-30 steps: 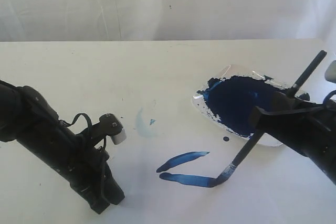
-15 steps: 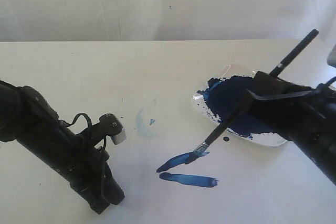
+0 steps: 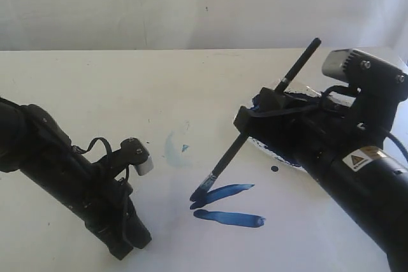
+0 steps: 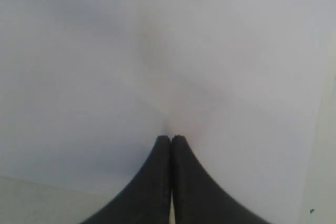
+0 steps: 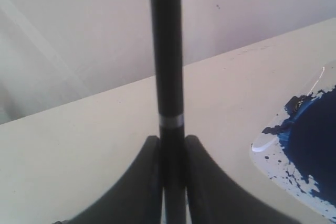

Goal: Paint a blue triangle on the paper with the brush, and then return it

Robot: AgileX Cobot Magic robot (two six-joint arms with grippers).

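right arm [image 3: 357, 183] swings in leftward, now hides most of paint dish [image 3: 266, 149]. its wrist camera box [image 3: 347, 65] pops into exterior view. brush [image 3: 231, 151] tilts steeper. bristle tip leaves right end of lower blue stroke [image 3: 229, 218], slides along upper blue stroke [image 3: 231, 190], now sits at its left end.
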